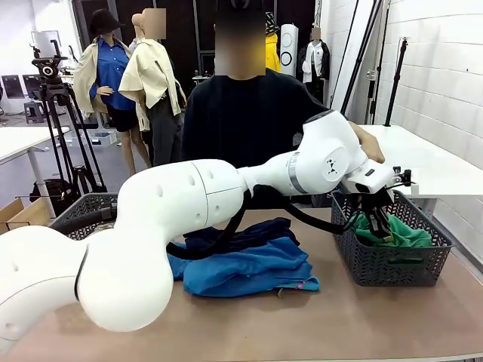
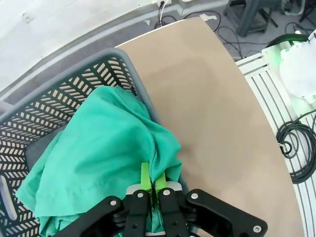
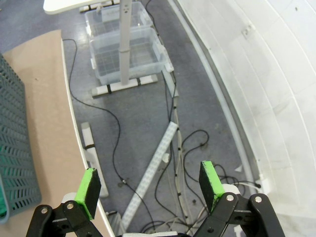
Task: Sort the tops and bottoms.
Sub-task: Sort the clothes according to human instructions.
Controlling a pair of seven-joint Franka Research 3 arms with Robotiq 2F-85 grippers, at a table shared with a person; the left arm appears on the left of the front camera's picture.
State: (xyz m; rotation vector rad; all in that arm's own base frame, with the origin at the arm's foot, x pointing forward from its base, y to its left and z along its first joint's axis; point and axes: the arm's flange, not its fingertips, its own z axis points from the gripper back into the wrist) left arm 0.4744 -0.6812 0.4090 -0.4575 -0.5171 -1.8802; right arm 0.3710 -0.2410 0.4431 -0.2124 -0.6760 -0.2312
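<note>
L gripper (image 2: 152,174) jaws clamped on green top (image 2: 98,148), holding it inside grey basket (image 2: 106,69) (likely the tops bin); R gripper (image 3: 150,181) jaws apart, empty, parked clear of basket

No lettering here that I can make out.
The closest to print is a small dark mark (image 1: 330,167) on the white shell of the left arm (image 1: 219,192), up by its wrist joint, but it is too small to tell as letters or a brand. There is also a little pink tag (image 1: 304,286) at the near edge of the turquoise-blue bottoms (image 1: 241,273) on the table, and anything on it is too tiny to read.
</note>
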